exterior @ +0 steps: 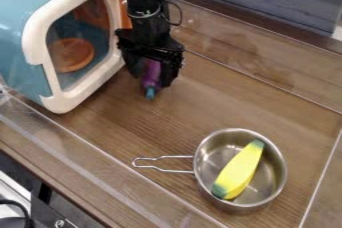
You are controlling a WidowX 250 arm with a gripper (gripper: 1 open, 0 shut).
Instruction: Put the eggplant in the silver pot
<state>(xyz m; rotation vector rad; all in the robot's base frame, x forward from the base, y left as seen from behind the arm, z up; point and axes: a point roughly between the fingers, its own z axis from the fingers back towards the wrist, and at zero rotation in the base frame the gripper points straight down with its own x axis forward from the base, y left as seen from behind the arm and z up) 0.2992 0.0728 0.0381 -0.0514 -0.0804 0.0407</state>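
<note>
Meanwhile, the pot point(211, 190) holds a yellow toy point(237, 172), not the eggplant point(152, 75).
The eggplant is between the fingers of the gripper point(154, 70), just beside the toy microwave point(51, 92); whether they touch it, I cannot tell. Inside the open-fronted microwave sits a round orange-brown piece point(71, 54).

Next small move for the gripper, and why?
I'd likely make sure the black gripper is closed before moving toward the pot: its fingers are on either side of, though I can't tell whether touching, the small glossy purple toy eggplant with the teal-green tip, down by the brown wooden tabletop. The round shiny metal pot sits well away, so carrying the eggplant there should come once the grip is sure.
</note>
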